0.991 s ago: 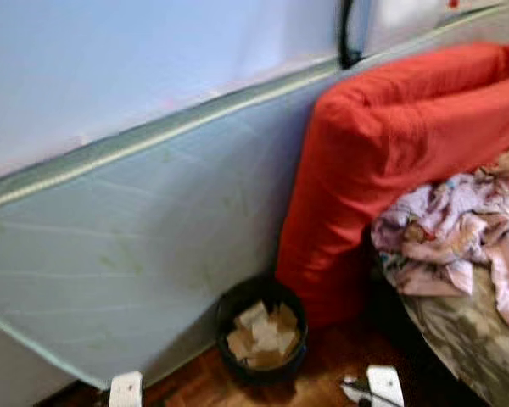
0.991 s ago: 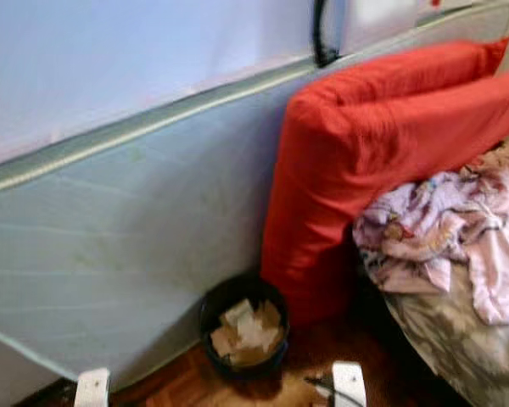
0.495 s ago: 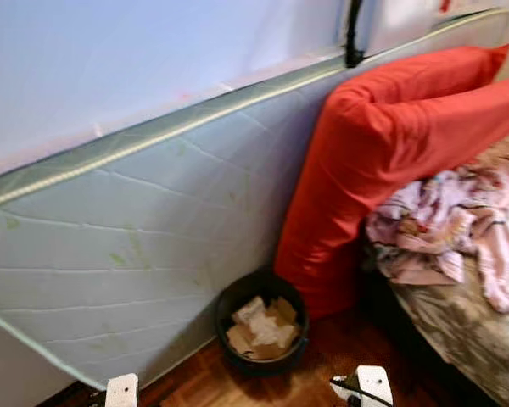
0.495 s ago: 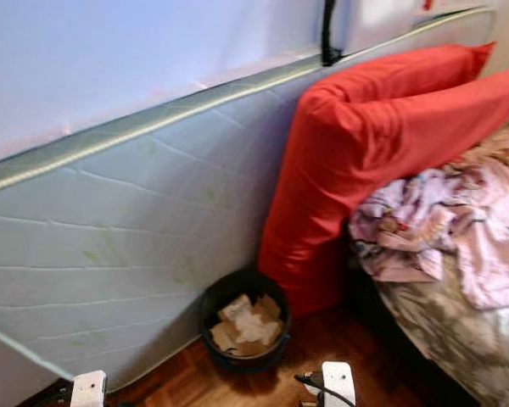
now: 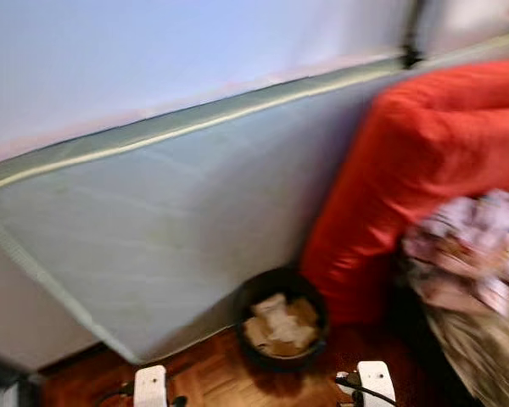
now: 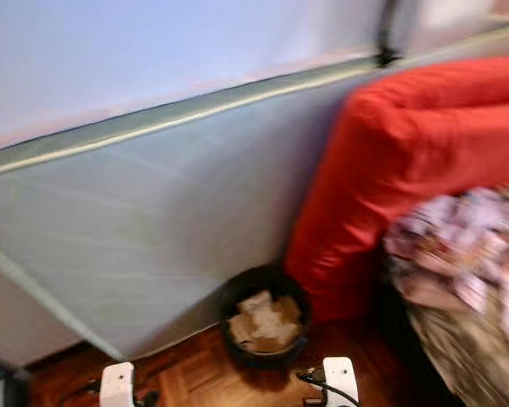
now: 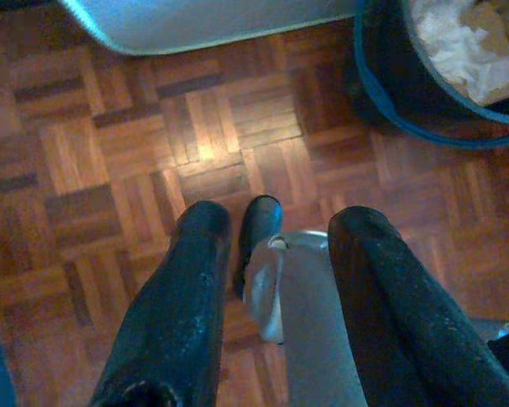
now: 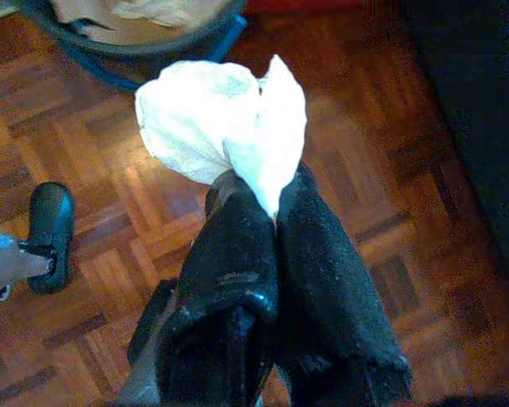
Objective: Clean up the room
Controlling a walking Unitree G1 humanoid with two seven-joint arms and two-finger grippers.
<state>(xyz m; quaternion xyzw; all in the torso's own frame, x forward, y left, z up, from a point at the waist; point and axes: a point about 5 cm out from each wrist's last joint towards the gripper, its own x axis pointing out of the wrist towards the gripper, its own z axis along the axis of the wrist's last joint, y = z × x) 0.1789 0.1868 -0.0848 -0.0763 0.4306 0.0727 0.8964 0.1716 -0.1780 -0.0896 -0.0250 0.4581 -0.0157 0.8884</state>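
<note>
My right gripper (image 8: 259, 199) is shut on a crumpled white tissue (image 8: 220, 123), held above the parquet floor just short of the black waste bin (image 8: 144, 38). That bin (image 5: 282, 326) holds crumpled paper and stands on the floor against a leaning mattress (image 5: 178, 220), next to a red cushion (image 5: 424, 170). Over the bare parquet, my left gripper (image 7: 276, 233) hangs open with nothing between its fingers; the bin's rim (image 7: 424, 102) lies off to one side of it. The head views are blurred.
A bed (image 5: 475, 339) with a heap of pale patterned clothes (image 5: 471, 246) stands at the right. The mattress leans on the wall behind the bin. My own leg and black foot (image 7: 259, 229) show below the left gripper. Open parquet (image 6: 187, 373) lies left of the bin.
The camera has swung to the left, so the bin, cushion and bed sit further right in the picture and the mattress's left corner has come into sight. The things themselves have not moved.
</note>
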